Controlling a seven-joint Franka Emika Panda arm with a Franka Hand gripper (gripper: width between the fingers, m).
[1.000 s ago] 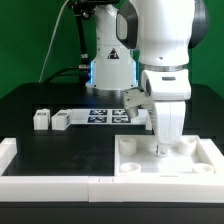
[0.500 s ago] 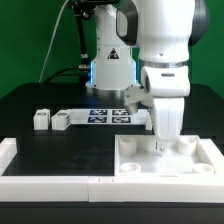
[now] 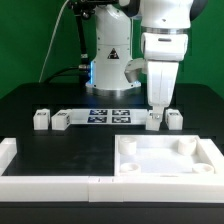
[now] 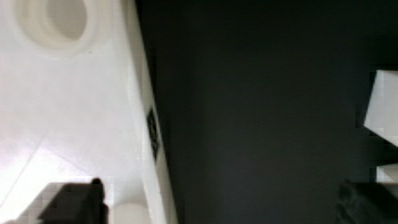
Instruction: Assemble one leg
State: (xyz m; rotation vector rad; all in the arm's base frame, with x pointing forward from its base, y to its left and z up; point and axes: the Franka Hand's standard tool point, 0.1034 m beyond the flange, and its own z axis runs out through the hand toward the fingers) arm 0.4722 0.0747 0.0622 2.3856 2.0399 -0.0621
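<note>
Two legs (image 3: 41, 120) (image 3: 61, 121), small white blocks, stand at the exterior view's left. Two more legs (image 3: 153, 121) (image 3: 175, 120) stand behind the large white panel (image 3: 165, 160), which has corner sockets. My gripper (image 3: 158, 108) hangs above the panel's far edge, just in front of the right pair of legs. In the wrist view my gripper (image 4: 222, 205) is open and empty, its dark fingertips (image 4: 71, 200) wide apart. Under it are the panel's edge (image 4: 80, 110), one socket (image 4: 59, 25), black table, and a white block (image 4: 384, 100) at the frame edge.
The marker board (image 3: 110, 116) lies between the two pairs of legs. A white L-shaped rail (image 3: 50, 178) runs along the table's front and left. The robot's base (image 3: 110, 60) stands behind the marker board.
My gripper has risen out of the panel and moved back toward the right pair of legs, which it hid before. The panel and the left legs have not moved.
</note>
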